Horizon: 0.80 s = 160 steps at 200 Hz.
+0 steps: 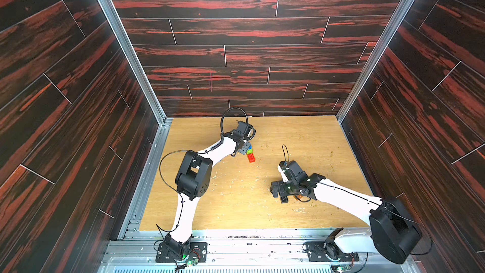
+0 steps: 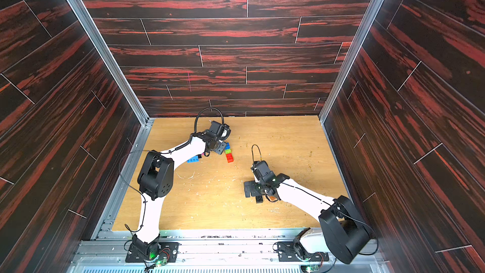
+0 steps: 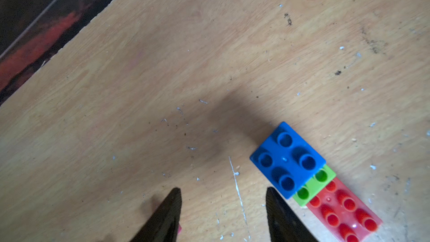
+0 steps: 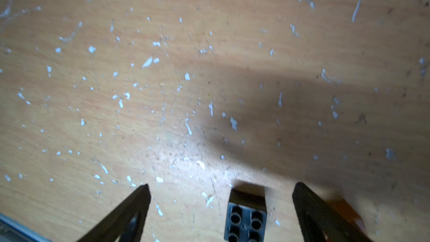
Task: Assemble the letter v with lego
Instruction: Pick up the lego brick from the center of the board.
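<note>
Our left gripper [image 3: 223, 189] gapes empty beside the three-brick stack [image 3: 288, 159] at lower right; our right gripper [image 4: 222, 185], also apart, should next close on the black brick [image 4: 245, 219] at bottom centre.

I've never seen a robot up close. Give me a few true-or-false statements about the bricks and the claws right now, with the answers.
1. The blue brick sits partly on top of the lime green brick. True.
2. The left claw is clamped on the blue brick. False: its jaws stand apart with nothing between them, and the brick lies just beside one of them.
3. A black brick lies on the table between the open jaws of the right claw. True.
4. The red brick lies alone, far from the other colours. False: it adjoins the lime green brick, in one chain with the blue brick.
</note>
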Motion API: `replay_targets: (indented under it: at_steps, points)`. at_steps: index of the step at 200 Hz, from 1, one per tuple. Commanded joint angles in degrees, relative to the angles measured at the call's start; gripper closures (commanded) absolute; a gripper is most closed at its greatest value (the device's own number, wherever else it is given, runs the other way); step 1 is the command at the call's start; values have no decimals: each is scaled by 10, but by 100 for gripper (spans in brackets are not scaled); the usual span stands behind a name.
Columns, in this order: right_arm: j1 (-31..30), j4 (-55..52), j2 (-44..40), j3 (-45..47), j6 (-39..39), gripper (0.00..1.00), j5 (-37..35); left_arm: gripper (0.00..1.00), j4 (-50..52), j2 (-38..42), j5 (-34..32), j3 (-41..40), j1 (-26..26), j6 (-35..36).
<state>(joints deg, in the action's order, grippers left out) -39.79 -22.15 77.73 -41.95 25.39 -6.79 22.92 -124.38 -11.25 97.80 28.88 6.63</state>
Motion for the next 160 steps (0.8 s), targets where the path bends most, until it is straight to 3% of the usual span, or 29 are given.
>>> replay_targets:
  at_steps: [1,33,78,126,160]
  points:
    - [-12,-18,-16,6,24,2,-17,39,-37,60,32,-52,3,-27]
    - [-29,-28,-13,7,36,4,-30,38,-82,146,36,-146,8,-77]
    - [-36,-32,-18,29,76,7,-56,35,-134,264,-17,-279,45,-152]
    - [-61,-34,-5,47,106,11,-73,34,-144,317,-60,-339,87,-205]
    - [-67,-30,-1,55,121,17,-77,34,-145,330,-55,-353,103,-237]
